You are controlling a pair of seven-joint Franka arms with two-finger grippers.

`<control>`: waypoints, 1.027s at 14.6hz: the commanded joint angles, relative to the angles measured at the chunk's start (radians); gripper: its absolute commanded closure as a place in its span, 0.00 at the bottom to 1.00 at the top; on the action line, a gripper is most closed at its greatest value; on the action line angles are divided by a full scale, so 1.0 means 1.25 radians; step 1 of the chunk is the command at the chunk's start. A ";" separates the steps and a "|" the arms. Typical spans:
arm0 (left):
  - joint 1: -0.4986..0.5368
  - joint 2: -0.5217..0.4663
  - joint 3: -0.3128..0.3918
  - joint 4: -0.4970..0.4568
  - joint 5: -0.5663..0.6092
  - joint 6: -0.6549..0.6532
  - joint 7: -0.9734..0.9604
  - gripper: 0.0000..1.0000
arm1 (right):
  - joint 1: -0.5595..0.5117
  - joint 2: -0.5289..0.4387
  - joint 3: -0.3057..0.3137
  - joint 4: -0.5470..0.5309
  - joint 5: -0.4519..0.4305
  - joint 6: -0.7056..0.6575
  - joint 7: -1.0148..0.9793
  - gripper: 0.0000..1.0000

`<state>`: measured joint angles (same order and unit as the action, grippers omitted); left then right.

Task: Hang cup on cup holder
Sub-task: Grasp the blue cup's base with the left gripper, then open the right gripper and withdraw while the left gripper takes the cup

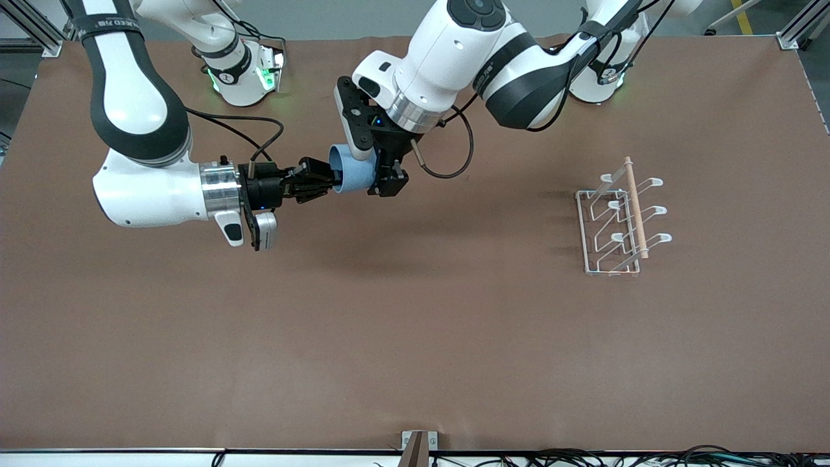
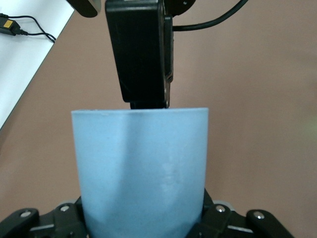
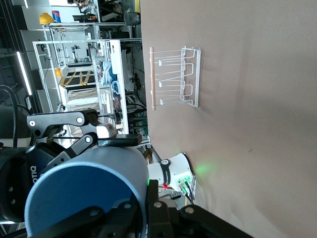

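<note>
The light blue cup (image 1: 353,170) is held on its side in the air over the middle of the table, between both grippers. My right gripper (image 1: 322,183) is shut on its rim, one finger inside the mouth and one outside (image 3: 143,208). My left gripper (image 1: 381,174) is shut on the cup's body near its base, fingers on both sides (image 2: 143,218). The cup fills the left wrist view (image 2: 141,168), and its open mouth shows in the right wrist view (image 3: 84,193). The white wire cup holder (image 1: 619,220) with its wooden rod stands toward the left arm's end of the table, with nothing on its prongs.
The brown table (image 1: 415,337) is bare around the cup holder. The right arm's gripper shows above the cup in the left wrist view (image 2: 141,54). The cup holder also shows in the right wrist view (image 3: 173,79).
</note>
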<state>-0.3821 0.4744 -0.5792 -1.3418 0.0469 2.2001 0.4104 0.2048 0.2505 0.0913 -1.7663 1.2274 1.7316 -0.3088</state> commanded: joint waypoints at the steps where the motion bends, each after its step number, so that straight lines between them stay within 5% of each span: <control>1: -0.007 0.017 0.003 0.019 0.058 0.003 0.007 0.33 | 0.004 -0.013 -0.003 -0.007 0.000 -0.007 -0.003 0.88; 2: -0.005 0.016 0.003 0.018 0.059 0.002 0.007 0.33 | 0.003 -0.013 -0.004 -0.006 -0.001 -0.007 -0.005 0.15; 3: -0.005 0.016 0.003 0.018 0.062 0.002 0.008 0.33 | 0.003 -0.013 -0.004 -0.006 -0.003 -0.006 -0.002 0.01; 5: -0.005 0.016 0.003 0.018 0.073 0.001 0.007 0.34 | -0.003 -0.013 -0.007 -0.006 -0.027 -0.004 -0.002 0.00; 8: 0.000 0.016 0.003 0.016 0.101 -0.005 0.008 0.34 | -0.026 -0.024 -0.018 -0.006 -0.153 0.011 -0.002 0.00; 15: 0.021 0.007 0.004 0.011 0.268 -0.238 0.013 0.36 | -0.127 -0.090 -0.029 -0.008 -0.549 0.147 -0.002 0.00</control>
<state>-0.3714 0.4918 -0.5707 -1.3403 0.3115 1.9922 0.4106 0.0863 0.1791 0.0438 -1.7517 0.6529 1.8758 -0.3094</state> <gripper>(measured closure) 0.247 0.000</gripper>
